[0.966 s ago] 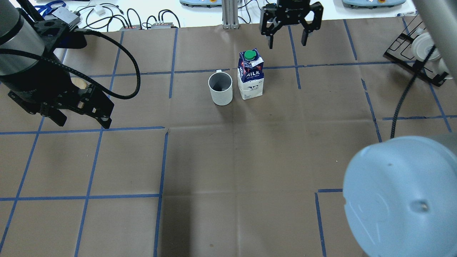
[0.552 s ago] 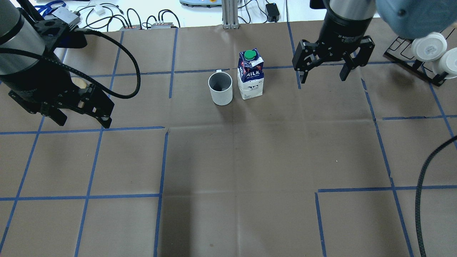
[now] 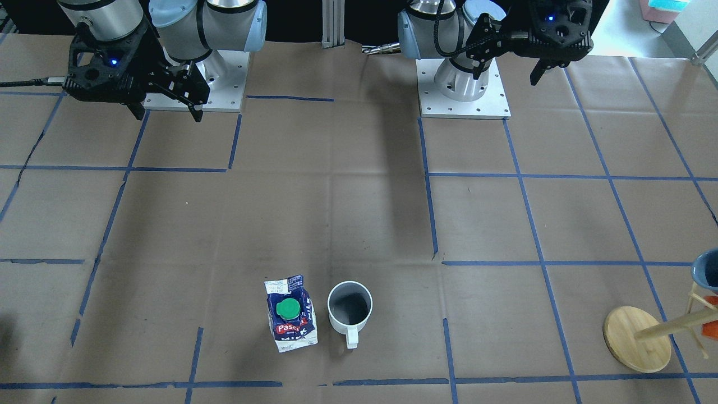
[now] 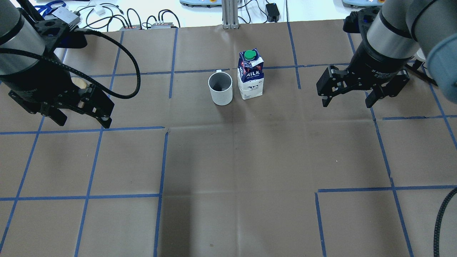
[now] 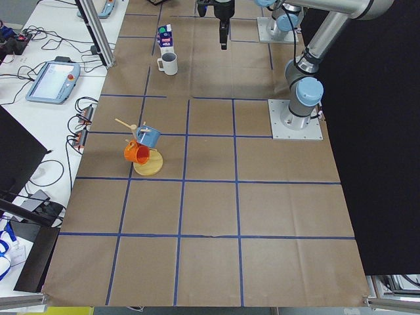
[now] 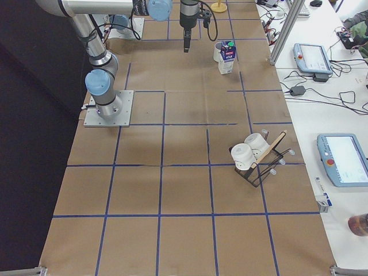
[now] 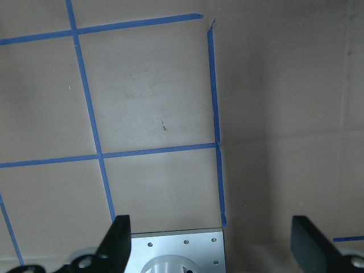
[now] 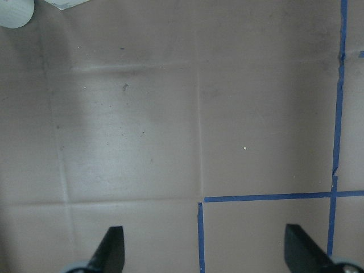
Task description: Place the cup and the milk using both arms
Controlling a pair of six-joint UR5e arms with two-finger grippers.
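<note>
The white cup [image 4: 220,88] stands upright at the far middle of the table, its handle pointing away from me. The blue and white milk carton [image 4: 251,75] with a green cap stands just to its right, close beside it. Both show in the front view, the cup [image 3: 349,307] and the milk [image 3: 290,314]. My left gripper [image 4: 84,123] hovers open and empty far to the left of the cup. My right gripper [image 4: 346,104] hovers open and empty to the right of the milk. Both wrist views show wide-apart fingers over bare paper.
The table is brown paper with blue tape lines [image 4: 160,160]. A black wire rack with white cups [image 6: 256,161] stands at the right end. A wooden mug tree [image 3: 636,339] with blue and orange mugs stands at the left end. Cables [image 4: 142,18] lie beyond the far edge.
My right arm has swung from behind the milk out to the right and nearer to my base, its gripper staying open. The left arm, cup and milk have not moved.
</note>
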